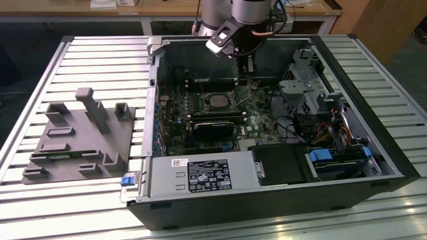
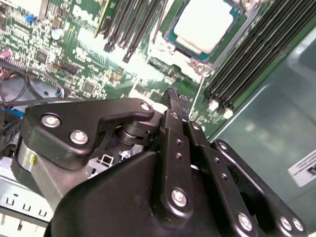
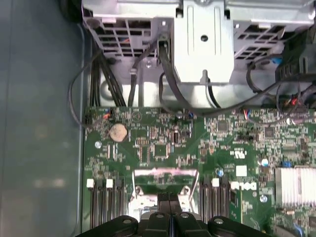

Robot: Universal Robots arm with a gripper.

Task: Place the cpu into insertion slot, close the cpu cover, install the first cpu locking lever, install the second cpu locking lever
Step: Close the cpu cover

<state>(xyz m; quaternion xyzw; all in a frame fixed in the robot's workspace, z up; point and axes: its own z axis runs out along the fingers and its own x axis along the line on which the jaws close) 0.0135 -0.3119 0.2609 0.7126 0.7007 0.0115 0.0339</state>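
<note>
The cpu [image 1: 217, 101] lies flat in the insertion slot [image 1: 202, 106] on the green board inside the open computer case. Its silvery top [image 2: 205, 24] shows in the second wrist view, with the cpu cover [image 2: 239, 20] framing it. My gripper [image 1: 249, 75] hangs over the board just to the exterior view's right of the socket. Its black fingers [image 2: 174, 106] are pressed together and shut, with nothing visible between them. A thin metal lever rod [image 2: 200, 86] runs beside the socket, close to the tips; I cannot tell whether they touch. In the first wrist view the gripper [image 3: 170, 198] sits over the bright cover edge [image 3: 165, 174].
Black memory slots [image 2: 247, 54] flank the socket. A black heatsink block [image 1: 213, 125] lies in front of it. The drive cage [image 1: 300, 90] and cables [image 3: 123, 74] crowd one side of the case, with the power supply [image 1: 200, 175] in front. A grey fixture block [image 1: 80, 135] stands on the slatted table.
</note>
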